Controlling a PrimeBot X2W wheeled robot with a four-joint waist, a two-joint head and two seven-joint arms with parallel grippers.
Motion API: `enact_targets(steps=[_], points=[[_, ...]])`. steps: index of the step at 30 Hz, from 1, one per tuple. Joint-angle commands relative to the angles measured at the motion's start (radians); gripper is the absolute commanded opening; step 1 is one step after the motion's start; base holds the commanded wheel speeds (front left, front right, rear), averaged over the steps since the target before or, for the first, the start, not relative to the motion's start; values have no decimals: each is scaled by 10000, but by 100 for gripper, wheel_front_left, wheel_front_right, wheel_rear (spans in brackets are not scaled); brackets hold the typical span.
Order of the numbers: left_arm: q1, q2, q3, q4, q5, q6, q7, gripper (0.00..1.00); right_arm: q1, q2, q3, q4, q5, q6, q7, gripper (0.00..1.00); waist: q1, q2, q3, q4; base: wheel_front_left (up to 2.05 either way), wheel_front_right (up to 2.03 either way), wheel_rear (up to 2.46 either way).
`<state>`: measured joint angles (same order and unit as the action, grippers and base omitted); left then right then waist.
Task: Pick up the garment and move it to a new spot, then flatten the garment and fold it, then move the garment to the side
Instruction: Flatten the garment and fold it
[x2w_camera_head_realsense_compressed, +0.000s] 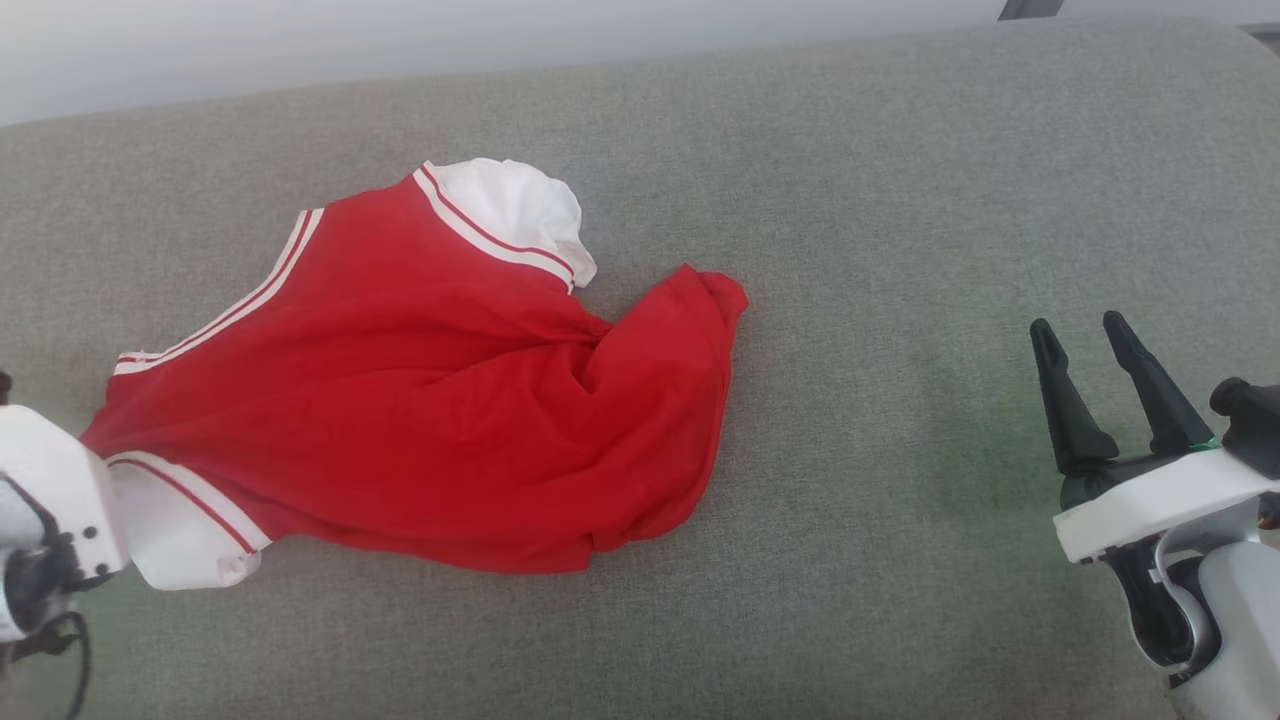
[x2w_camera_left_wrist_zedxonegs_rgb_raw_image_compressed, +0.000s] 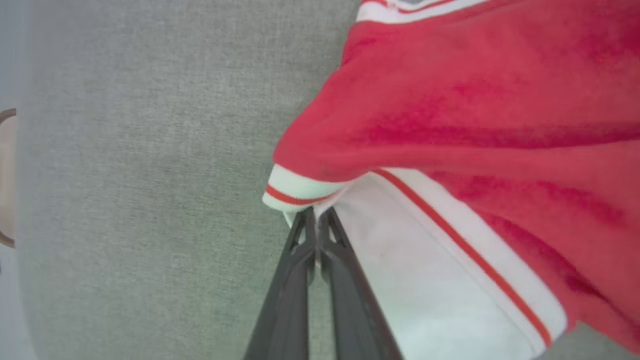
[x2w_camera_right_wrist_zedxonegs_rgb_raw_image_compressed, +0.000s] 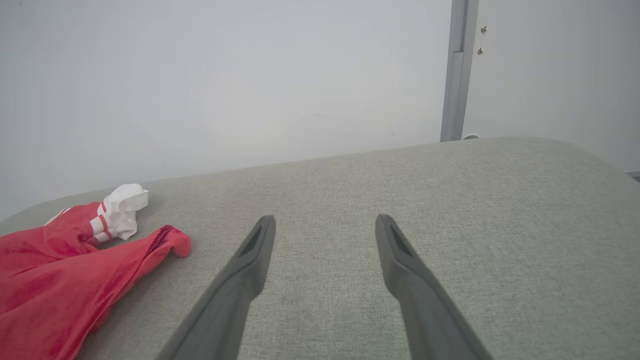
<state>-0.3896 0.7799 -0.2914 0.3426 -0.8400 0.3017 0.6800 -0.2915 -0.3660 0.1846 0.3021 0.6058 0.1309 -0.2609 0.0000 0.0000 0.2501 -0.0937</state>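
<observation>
A grey woven cushion (x2w_camera_head_realsense_compressed: 900, 200), soft-looking and rounded at its far edge, takes up most of the head view, with a plain pale wall (x2w_camera_right_wrist_zedxonegs_rgb_raw_image_compressed: 200, 75) behind it. The garment (x2w_camera_head_realsense_compressed: 430, 400) lies on it, left of centre in the head view. It is thin red cloth, bunched into loose ridges, with its right end rolled into a hump. It is neither flat nor folded, so by my reckoning the job is in its early part: the cloth has been gripped for carrying or spreading, while the flattening, the folding and the move to the side are all yet to do. Whether this is its new spot I cannot tell. The right hand (x2w_camera_head_realsense_compressed: 1078, 325) hovers at the right edge of the head view, well apart from the cloth, its two dark tapered fingers spread wide and holding nothing. The left hand (x2w_camera_left_wrist_zedxonegs_rgb_raw_image_compressed: 316, 212), low in the middle of its wrist view, has its fingers pressed together on the edge of a white sleeve (x2w_camera_left_wrist_zedxonegs_rgb_raw_image_compressed: 425, 280), pinching the garment there. A second white sleeve (x2w_camera_head_realsense_compressed: 520, 205) puffs up at the upper middle of the head view. White-and-red striped trim (x2w_camera_head_realsense_compressed: 220, 315) runs along the seams.
</observation>
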Motion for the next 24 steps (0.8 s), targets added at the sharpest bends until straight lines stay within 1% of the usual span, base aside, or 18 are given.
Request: enact_targets(steps=[1, 2, 3, 4, 5, 11, 15, 19, 24], points=[[39, -96, 41, 84, -90, -70, -125, 0, -50, -12, 15, 4, 54, -2, -55, 100, 0, 0, 7, -1, 0, 0, 0], [7, -204, 70, 117, -119, -122, -264, 9, -66, -16, 35, 10, 64, -2, -57, 100, 0, 0, 2, 7, 0, 0, 0], [-31, -299, 91, 146, -168, -181, -413, 42, -73, -32, 66, 16, 72, -2, -53, 100, 0, 0, -14, 21, 0, 0, 0], [-62, -367, 111, 166, -157, -252, -608, 87, -69, -50, 86, 27, 83, -3, -47, 100, 0, 0, -41, 41, 0, 0, 0], [-88, -453, 126, 189, -156, -300, -780, 100, -55, -64, 98, 40, 87, -2, -37, 100, 0, 0, -83, 75, 0, 0, 0], [-5, -710, 130, -187, 142, -865, -2162, 100, 132, -156, 194, 56, 62, -2, 39, 100, 0, 0, -457, 370, 0, 0, 0], [313, -819, 89, -724, 500, -1205, -3463, 100, 206, -213, 275, 6, 46, -2, 132, 100, 0, 0, -744, 658, 0, 0, 0], [722, -1124, 43, -1303, 891, -1300, -4836, 100, 219, -258, 395, -69, -19, -2, 333, 100, 0, 0, -1017, 1040, 0, 0, 0], [1330, -1614, -88, -1789, 1310, -1153, -6222, 100, 118, -304, 556, -126, -108, -2, 608, 100, 0, 0, -1264, 1676, 0, 0, 0]])
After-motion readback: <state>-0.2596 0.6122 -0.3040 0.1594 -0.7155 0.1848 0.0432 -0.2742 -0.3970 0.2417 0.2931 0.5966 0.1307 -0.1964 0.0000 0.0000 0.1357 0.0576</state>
